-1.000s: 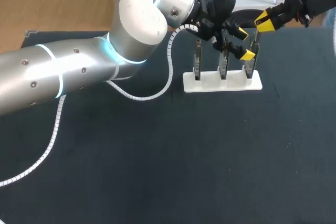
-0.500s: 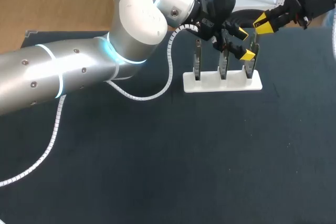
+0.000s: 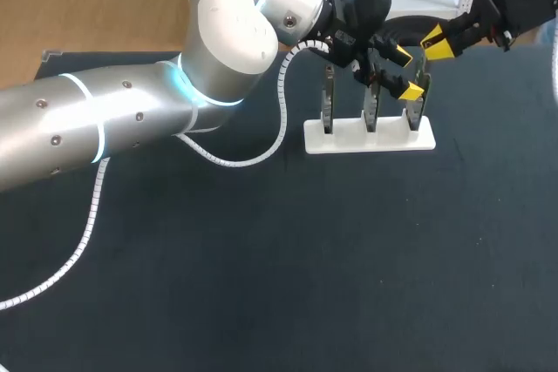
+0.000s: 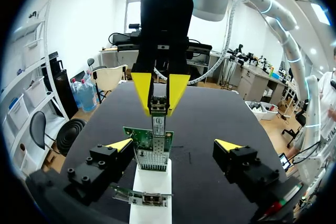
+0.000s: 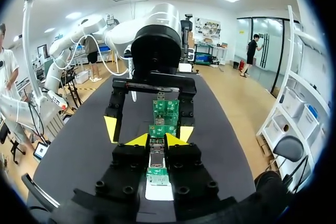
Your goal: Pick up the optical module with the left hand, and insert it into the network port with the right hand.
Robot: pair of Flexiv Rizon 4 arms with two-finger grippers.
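Although the right gripper [image 4: 159, 97], clamped on the module [image 4: 158, 111], drifted only slightly above the card [image 4: 148, 141] (left gripper [image 4: 174, 145] stands wide open around it), insertion looks already under way.

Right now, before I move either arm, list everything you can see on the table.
optical module: one, silvery, held with its end in a board's port by the right gripper
circuit boards: three, green, upright in a row in the stand
stand: one, white, at the far side of the table
table: one, dark surface
spiral cable: one, white, hanging from the left arm
left gripper: open, yellow tips either side of the boards
right gripper: yellow tips shut on the optical module
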